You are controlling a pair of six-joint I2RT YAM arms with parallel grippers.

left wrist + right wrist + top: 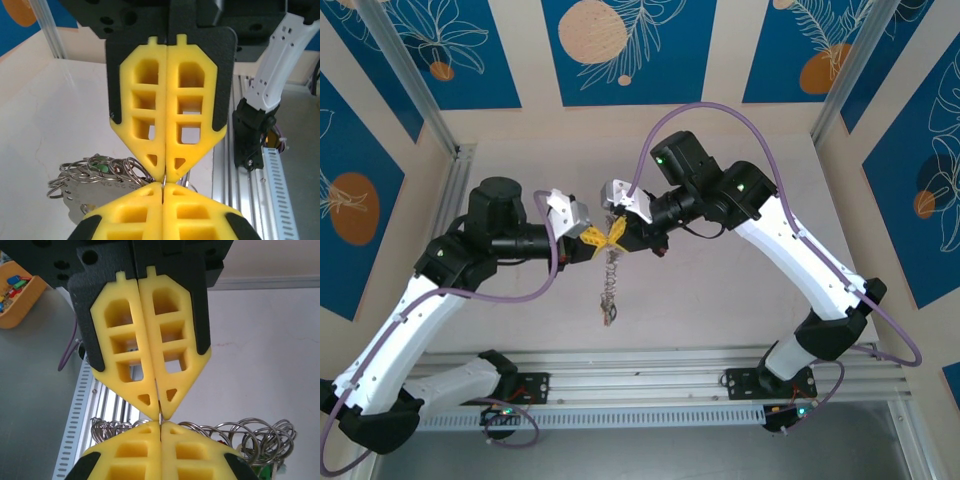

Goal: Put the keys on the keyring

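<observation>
The keyring [610,285] hangs over mid-bench, its bunch of rings and a green-headed key [102,168] dangling below. The left claw [601,241] and right claw [618,236] meet tip to tip, each pressed together on its wire. Hold both pinches firm and avoid twisting. The bench [720,290] lies open all round, and an aluminium rail [650,365] bounds the near edge.

The walls [725,60] are cream, with blue panels [620,50] that carry pale leaves and orange circles. 2 aluminium posts [408,75] stand at the back corners of the pale table [720,300]. An aluminium rail [650,365] runs along its near edge. The light is soft and even.
</observation>
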